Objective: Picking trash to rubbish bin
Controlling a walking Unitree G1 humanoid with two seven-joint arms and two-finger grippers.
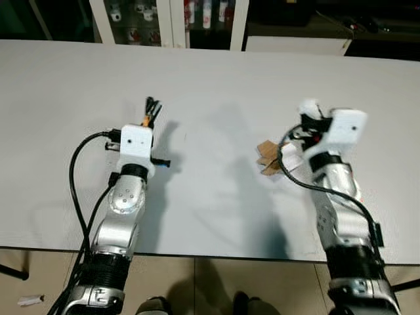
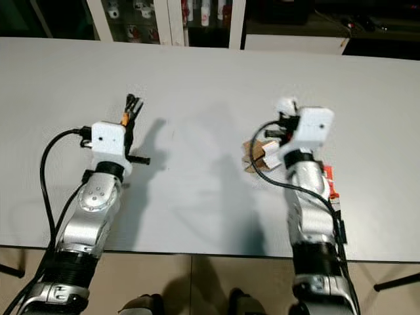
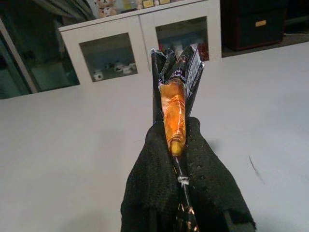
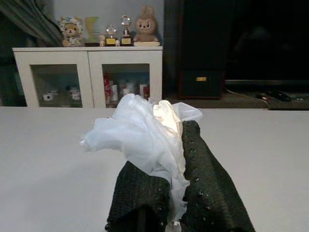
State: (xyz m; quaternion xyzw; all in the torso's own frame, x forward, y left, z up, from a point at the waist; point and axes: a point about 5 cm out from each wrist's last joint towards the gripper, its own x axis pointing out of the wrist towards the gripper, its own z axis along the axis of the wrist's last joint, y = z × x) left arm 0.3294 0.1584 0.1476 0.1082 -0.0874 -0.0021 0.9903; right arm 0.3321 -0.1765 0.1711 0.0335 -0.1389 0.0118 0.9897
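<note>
While both arms reach over the white table (image 1: 210,85), the left gripper (image 3: 181,145) at ten o'clock is clamped on an orange-and-black wrapper (image 3: 175,104). At two o'clock the right gripper (image 4: 181,169) pinches crumpled white plastic (image 4: 140,133), brown cardboard scraps (image 2: 257,156) lying just beside it.

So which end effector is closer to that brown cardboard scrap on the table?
Right. The right end effector, clamping white plastic, hovers just beside the cardboard scrap; the left end effector, gripping a wrapper, is well off to the scrap's left.
</note>
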